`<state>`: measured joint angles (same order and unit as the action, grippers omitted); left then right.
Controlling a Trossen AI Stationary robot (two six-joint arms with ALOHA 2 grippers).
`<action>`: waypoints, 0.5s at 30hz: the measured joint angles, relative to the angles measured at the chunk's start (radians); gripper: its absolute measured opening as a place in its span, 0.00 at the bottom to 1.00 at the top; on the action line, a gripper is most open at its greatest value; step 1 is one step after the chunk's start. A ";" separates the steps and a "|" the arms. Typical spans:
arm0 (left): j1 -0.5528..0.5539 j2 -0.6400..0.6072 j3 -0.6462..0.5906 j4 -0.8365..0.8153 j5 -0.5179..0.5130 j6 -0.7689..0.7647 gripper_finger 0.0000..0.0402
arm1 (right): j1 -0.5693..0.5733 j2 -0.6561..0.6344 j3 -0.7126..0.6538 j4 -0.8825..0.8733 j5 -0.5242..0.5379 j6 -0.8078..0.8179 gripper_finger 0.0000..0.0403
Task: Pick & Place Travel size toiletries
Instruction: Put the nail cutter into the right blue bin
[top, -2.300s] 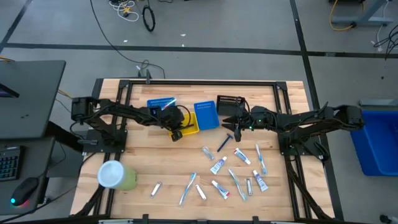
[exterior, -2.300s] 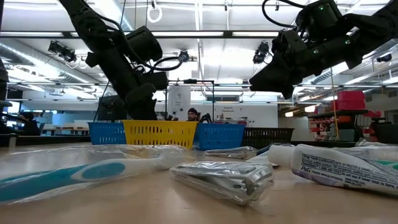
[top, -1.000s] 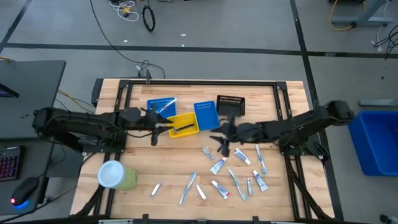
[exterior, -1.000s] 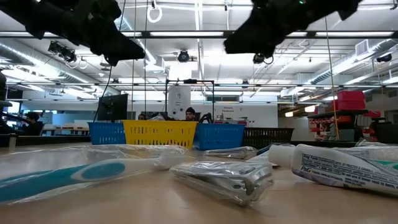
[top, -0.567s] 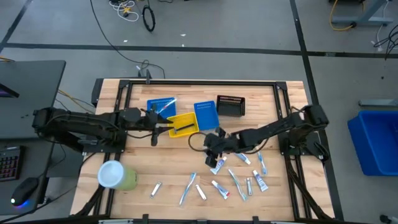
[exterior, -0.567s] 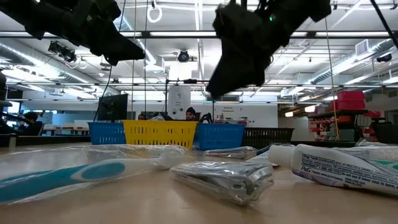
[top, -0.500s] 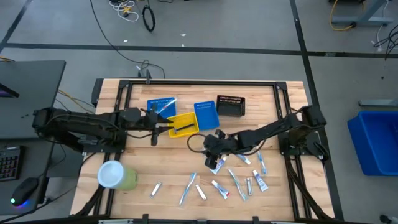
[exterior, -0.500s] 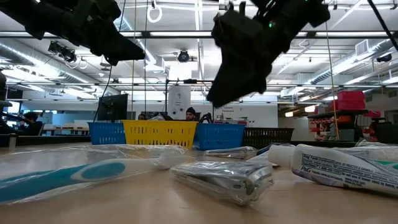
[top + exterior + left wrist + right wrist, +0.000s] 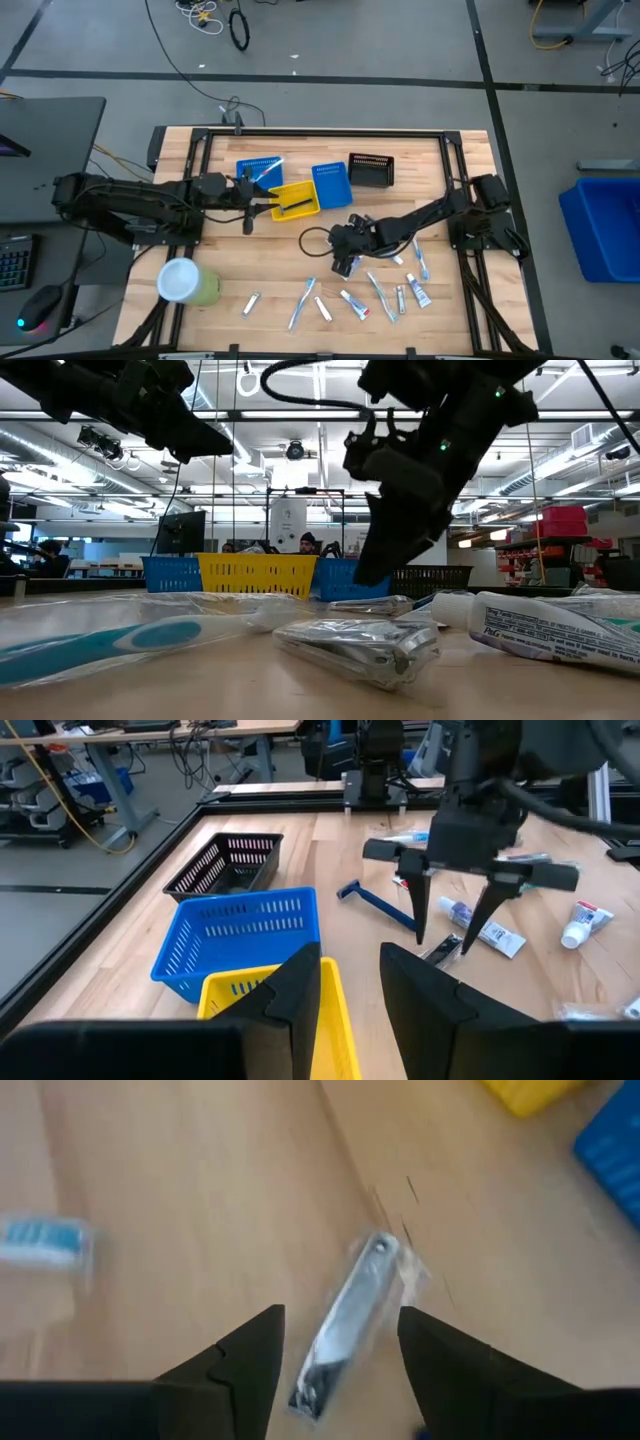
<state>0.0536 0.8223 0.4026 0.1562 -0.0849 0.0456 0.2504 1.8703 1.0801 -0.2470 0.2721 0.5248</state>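
Observation:
My right gripper hangs open, pointing down, low over the table's middle. A small silver nail clipper lies flat on the wood between its two fingers, touching neither; the left wrist view shows the clipper below those spread fingers. White tubes, blue-white toothbrushes and another clipper lie scattered toward the near edge. A blue razor lies by the right gripper. My left gripper waits open, raised beside the yellow bin.
Two blue bins, the yellow bin and a black bin stand in a row at the far middle. A green cylinder with a white lid stands near the left near corner. Bare wood lies between bins and toiletries.
My right gripper has moved from beside the blue bin toward the near edge and a little left, and has come down over the silver clipper, staying open. The toiletries have not moved.

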 joint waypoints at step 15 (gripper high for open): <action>0.000 0.000 0.000 -0.003 0.000 0.019 0.29 | -0.001 0.069 0.003 -0.002 -0.045 -0.001 0.38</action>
<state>0.0536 0.8223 0.4026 0.1532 -0.0853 0.0646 0.2493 1.9392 1.0830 -0.2485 0.2268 0.5241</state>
